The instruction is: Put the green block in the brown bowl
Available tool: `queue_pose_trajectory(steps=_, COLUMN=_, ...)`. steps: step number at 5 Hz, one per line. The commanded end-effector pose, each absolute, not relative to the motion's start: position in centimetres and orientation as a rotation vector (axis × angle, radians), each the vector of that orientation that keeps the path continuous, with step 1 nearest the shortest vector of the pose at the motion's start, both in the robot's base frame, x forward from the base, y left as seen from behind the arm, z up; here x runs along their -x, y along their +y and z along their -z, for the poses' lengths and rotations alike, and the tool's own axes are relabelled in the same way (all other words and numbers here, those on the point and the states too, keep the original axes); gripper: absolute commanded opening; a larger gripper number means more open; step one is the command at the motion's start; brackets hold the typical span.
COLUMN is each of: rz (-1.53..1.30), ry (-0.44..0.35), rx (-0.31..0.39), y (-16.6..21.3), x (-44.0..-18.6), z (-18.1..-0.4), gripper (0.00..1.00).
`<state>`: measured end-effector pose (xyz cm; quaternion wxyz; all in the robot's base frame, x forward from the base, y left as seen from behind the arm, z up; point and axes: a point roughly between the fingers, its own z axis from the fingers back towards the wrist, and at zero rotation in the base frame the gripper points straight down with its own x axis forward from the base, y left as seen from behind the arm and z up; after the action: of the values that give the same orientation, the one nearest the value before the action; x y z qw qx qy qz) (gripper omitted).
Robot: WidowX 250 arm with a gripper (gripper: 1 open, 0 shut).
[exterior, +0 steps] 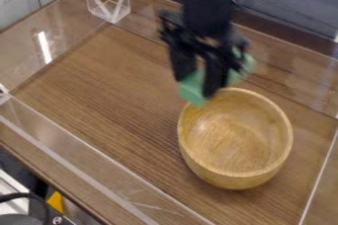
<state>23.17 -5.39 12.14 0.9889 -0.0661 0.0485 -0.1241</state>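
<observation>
Above the brown bowl [236, 135], the claw [208, 79] is clamped on the green block [199, 90].

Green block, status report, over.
Pincer shut on the bright green rectangular block, held in the air. Block above the far-left rim of the round light-brown wooden bowl, not yet inside. Nothing in the way.

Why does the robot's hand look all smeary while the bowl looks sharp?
In the camera view, the gripper and the green block it holds are smeared by motion blur; the brown bowl and the wooden table look sharp, grain showing; pale glare streaks sit on the clear wall at the left.
</observation>
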Motion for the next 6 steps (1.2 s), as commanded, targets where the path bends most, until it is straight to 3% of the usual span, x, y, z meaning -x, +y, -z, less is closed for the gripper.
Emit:
queue_pose_trajectory(steps=1, rz=0.334, ry=0.070, rx=0.120, y=-8.5, x=-22.1, z=-11.9, gripper=0.00)
queue_pose_trajectory(steps=2, rz=0.311, ry=0.071, rx=0.113, y=-8.7, x=-21.1, z=-13.3, gripper=0.00)
queue_pose_trajectory(steps=4, rz=0.347, ry=0.086, rx=0.093, y=-8.9, x=-20.7, z=-14.3, gripper=0.00)
queue_pose_trajectory(steps=5, rz=0.436, ry=0.101, rx=0.080, y=-9.8, x=-20.6, z=-14.1, gripper=0.00)
queue_pose_trajectory(steps=6, rz=0.446, ry=0.108, rx=0.066, y=-9.1, x=-20.6, z=-12.9, gripper=0.00)
